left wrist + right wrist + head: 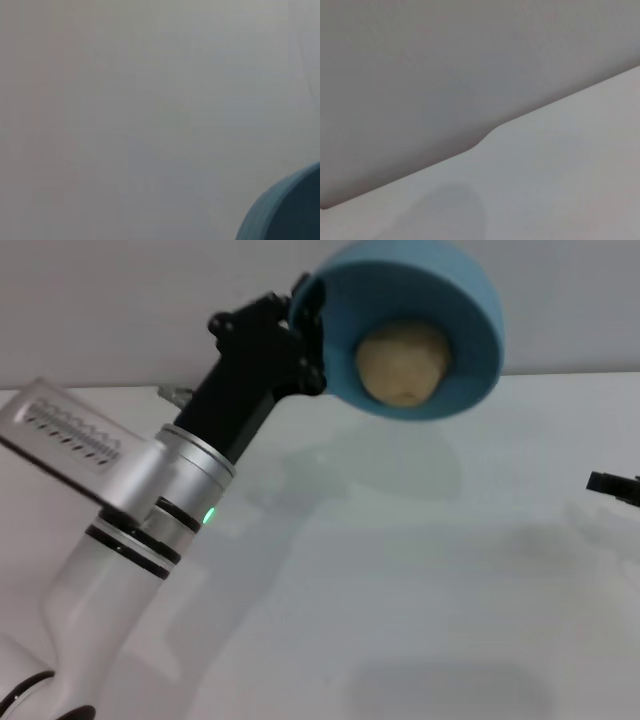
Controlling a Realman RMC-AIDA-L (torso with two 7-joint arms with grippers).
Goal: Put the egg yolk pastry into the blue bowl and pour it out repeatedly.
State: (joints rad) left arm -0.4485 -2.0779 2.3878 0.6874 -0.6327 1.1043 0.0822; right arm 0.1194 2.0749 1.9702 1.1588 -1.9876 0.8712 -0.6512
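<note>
My left gripper (pixel 308 335) clamps the smooth round blue bowl (pixel 470 315) tipped, lumpy matte egg yolk pastry (pixel 402 362) inside, above the white table (pixel 420 570).

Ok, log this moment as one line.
left gripper: holds blue bowl raised, tipped | egg yolk pastry: inside bowl | right gripper: idle, table edge

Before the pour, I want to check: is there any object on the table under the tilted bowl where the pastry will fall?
Nothing visible: the table below the bowl is bare where the pastry would fall.
</note>
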